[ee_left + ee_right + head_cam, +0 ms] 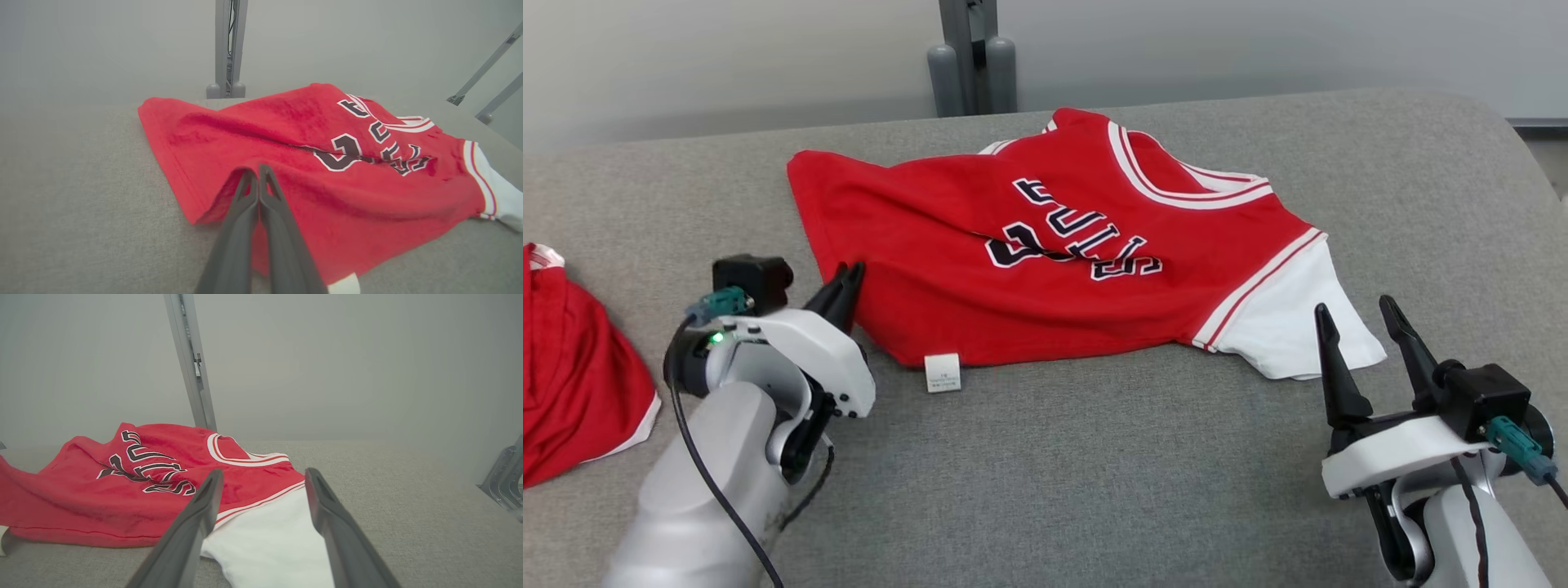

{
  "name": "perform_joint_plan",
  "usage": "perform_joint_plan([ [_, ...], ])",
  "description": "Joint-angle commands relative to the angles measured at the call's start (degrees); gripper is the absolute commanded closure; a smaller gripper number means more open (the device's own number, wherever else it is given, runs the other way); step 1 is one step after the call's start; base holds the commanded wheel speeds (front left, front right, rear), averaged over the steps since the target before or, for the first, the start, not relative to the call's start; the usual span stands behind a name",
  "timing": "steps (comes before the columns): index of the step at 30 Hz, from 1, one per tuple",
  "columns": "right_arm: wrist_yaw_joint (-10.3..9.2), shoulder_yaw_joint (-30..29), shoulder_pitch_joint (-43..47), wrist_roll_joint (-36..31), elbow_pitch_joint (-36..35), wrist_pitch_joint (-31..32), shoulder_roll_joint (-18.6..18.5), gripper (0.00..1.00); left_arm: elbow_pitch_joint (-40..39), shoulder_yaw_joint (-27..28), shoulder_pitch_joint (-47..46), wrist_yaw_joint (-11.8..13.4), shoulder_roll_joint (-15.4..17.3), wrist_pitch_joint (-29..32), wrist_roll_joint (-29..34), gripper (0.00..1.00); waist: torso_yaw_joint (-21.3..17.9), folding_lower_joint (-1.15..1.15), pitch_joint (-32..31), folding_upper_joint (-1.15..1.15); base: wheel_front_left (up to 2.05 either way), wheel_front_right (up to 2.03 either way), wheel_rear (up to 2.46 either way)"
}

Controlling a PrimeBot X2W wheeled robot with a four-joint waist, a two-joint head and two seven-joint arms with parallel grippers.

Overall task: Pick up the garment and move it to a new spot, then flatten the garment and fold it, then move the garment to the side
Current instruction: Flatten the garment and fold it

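Note:
A red jersey [931, 237] with dark lettering, white trim and a white sleeve [1290, 318] lies spread and rumpled on the grey padded surface [1094, 457]. My left gripper [851, 273] is shut on the jersey's near left hem. In the left wrist view the red cloth [327, 192] tents up around the closed fingertips of the left gripper [256, 169]. My right gripper [1352, 309] stands open just short of the white sleeve. In the right wrist view its gripper [263, 473] straddles the sleeve [269, 539] without touching the jersey [81, 498].
A second red garment [572, 367] lies at the surface's left edge. A white label [943, 372] sticks out from the jersey's near hem. A grey post [970, 57] stands behind the far edge. The surface curves away at the right [1523, 155].

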Motion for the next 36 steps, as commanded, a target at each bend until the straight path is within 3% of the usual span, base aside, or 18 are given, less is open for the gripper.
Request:
perform_joint_plan([
  [1,0.01,0.4,-1.3,0.4,-0.5,-0.1,-0.1,0.00,0.4,0.0,-2.4,0.8,0.7,0.0,0.9,1.00,-1.6,0.00,1.8,0.00,0.00,0.00,0.00],
  [8,0.01,1.9,-4.3,0.9,-0.7,-0.1,0.1,0.00,7.4,-1.3,-10.3,1.7,2.4,0.8,3.7,1.00,-4.8,0.00,5.9,0.00,0.00,0.00,0.00],
  [11,0.01,2.6,-5.5,0.9,-0.8,-0.1,0.1,0.00,11.9,-2.0,-13.1,1.0,2.2,1.4,4.0,1.00,-5.8,0.00,7.0,0.00,0.00,0.00,0.00],
  [12,0.01,2.8,-5.8,1.0,-0.8,-0.1,0.2,0.00,13.4,-2.3,-13.9,0.8,2.3,1.4,4.4,0.85,-6.1,0.00,7.3,0.00,0.00,0.00,0.00],
  [13,0.01,2.9,-5.9,1.0,-0.8,-0.1,0.2,0.00,15.0,-2.3,-14.5,0.8,2.3,1.2,4.4,0.56,-6.2,0.00,7.4,0.00,0.00,0.00,0.00],
  [14,0.01,3.2,-6.1,1.1,-0.8,-0.1,0.2,0.00,16.8,-1.7,-14.8,1.3,2.1,1.3,3.6,0.00,-6.4,0.00,7.4,0.00,0.00,0.00,0.00],
  [19,0.01,2.9,-6.3,1.1,-0.5,-0.1,0.2,0.00,22.8,-0.1,-15.6,0.9,0.4,0.1,1.3,0.00,-6.3,0.00,6.2,0.00,0.00,0.00,0.00],
  [26,0.01,0.4,-4.7,-0.9,-1.6,-0.1,0.2,0.00,26.1,2.7,-16.5,1.5,1.4,-7.9,-1.0,0.00,-3.4,0.00,2.3,0.00,0.00,0.00,0.00],
  [32,0.01,-0.5,-3.1,-1.8,-1.9,-0.1,0.1,0.00,24.6,4.5,-14.8,1.4,2.2,-10.9,-1.9,0.00,-0.9,0.00,-0.1,0.00,0.00,0.00,0.00],
  [36,0.01,-0.7,-1.8,-2.0,-2.8,-0.1,0.1,0.00,17.8,7.0,-11.3,1.8,2.8,-11.4,-1.1,0.00,1.1,0.00,-1.6,0.00,0.00,0.00,0.00],
])
